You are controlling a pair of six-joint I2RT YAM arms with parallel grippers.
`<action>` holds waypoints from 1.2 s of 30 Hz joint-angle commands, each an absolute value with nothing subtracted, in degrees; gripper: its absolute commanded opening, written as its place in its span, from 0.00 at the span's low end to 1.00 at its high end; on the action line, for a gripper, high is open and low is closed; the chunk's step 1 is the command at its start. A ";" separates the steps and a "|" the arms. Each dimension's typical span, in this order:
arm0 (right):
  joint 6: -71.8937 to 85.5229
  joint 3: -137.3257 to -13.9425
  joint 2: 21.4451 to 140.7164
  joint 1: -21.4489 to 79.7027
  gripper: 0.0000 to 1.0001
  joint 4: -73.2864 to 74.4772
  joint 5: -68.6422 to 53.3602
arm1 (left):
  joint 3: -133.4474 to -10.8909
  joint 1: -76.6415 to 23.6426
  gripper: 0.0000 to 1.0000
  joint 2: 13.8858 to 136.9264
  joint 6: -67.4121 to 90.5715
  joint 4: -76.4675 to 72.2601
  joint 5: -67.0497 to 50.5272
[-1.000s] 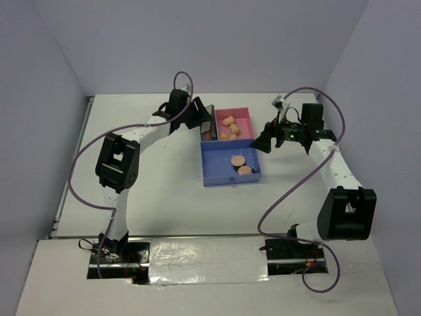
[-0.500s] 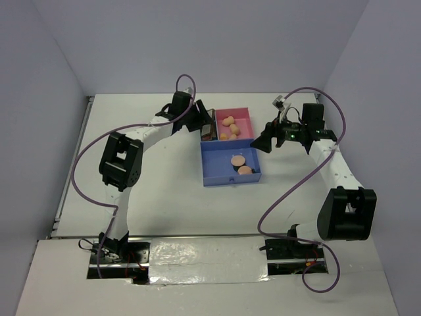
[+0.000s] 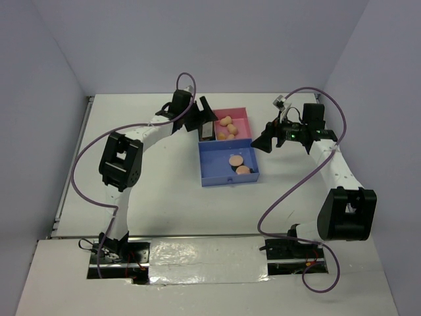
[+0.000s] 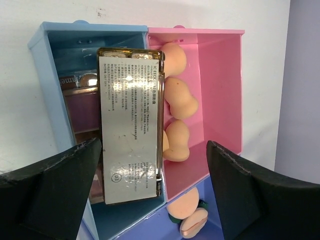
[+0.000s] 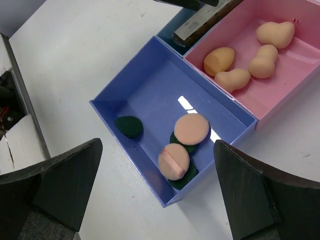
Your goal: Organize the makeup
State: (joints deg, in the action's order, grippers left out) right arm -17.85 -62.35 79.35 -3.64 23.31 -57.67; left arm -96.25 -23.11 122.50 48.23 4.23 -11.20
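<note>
From the overhead camera I see the tray [image 3: 227, 176] sitting mid-tabletop [image 3: 164, 191], between the two arms. My left claw [image 3: 202, 122] hangs over the tray's far left corner, and my right claw [image 3: 266, 141] hovers just off its right side, over bare tabletop.

On the left wrist camera, the left claw [image 4: 153, 147] is spread wide, with one finger on each side of a palette [image 4: 131, 125] and neither touching it. The palette lies label side up in the narrow light-blue compartment. Its right edge rests against the wall shared with the pink compartment, and it sits on top of a second palette [image 4: 80, 107]. Peach sponges [image 4: 179, 97] lie in a row in the pink compartment right beside it.

On the right wrist camera, the right claw [image 5: 157, 146] is also spread wide and holds nothing, looking down into the purple compartment. Two round puffs [image 5: 191, 129] rest there, touching each other and lying on top of green discs [image 5: 182, 179]. One more disc lies alone near the left wall. Four sponges fill the pink compartment behind.
</note>
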 commanded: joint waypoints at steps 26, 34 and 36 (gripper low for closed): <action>-21.36 -67.23 75.32 -4.04 1.00 26.19 -54.50 | -76.14 -15.22 0.99 89.41 29.09 6.33 -6.06; -18.90 -69.87 73.92 -4.04 1.00 26.89 -44.32 | -61.29 -3.19 0.99 74.12 28.56 1.94 -11.94; -17.24 -70.66 73.13 -4.04 1.00 26.54 -41.85 | -58.90 -0.98 0.99 71.90 28.48 0.09 -15.80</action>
